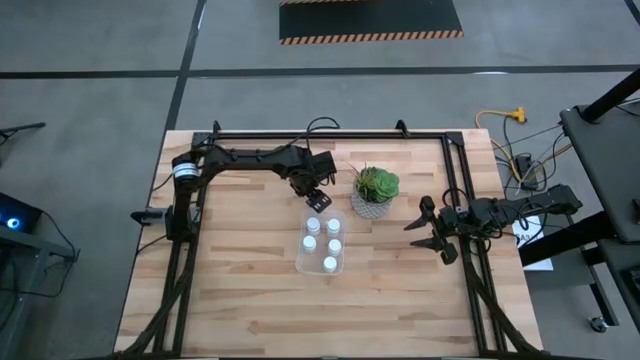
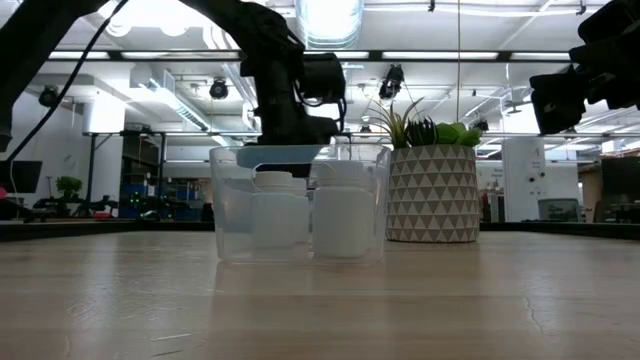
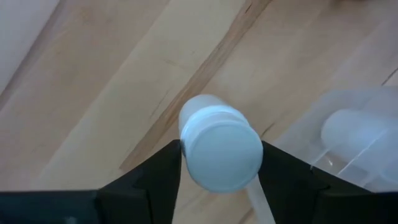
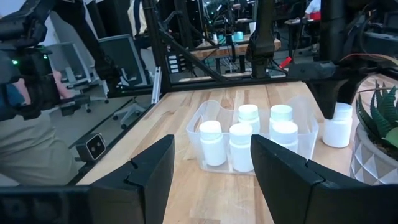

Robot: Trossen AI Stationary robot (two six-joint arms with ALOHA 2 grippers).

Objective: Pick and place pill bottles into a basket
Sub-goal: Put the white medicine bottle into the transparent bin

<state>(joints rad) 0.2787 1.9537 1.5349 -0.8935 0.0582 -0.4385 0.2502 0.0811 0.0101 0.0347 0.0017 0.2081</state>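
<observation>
The clear basket (image 1: 320, 243) stands mid-table with several white pill bottles (image 4: 247, 144) upright in it. One more pill bottle (image 4: 339, 127) stands on the wood just past the basket's far end, left of the potted plant (image 1: 375, 192). My left gripper (image 1: 318, 198) reaches down over this bottle and is shut on its top (image 3: 221, 149). My right gripper (image 1: 428, 228) hovers open near the table's right side, pointing level toward the basket, with nothing between its fingers (image 4: 211, 180). My left gripper pinches the pill bottle's white cap by its two sides (image 3: 186, 143) between its two fingers (image 3: 155, 183). The fingers come from above, pointing steeply down. The bottle stands upright with its bottom on the table (image 4: 337, 144), beside the basket's far wall.
The grey patterned pot with the green succulent (image 2: 432, 190) stands close to the right of the held bottle. A black frame rail (image 1: 330, 135) runs along the table's far edge. Bare wood (image 1: 250, 300) lies toward the near edge. A person sits beyond the table's left side (image 4: 31, 124).
</observation>
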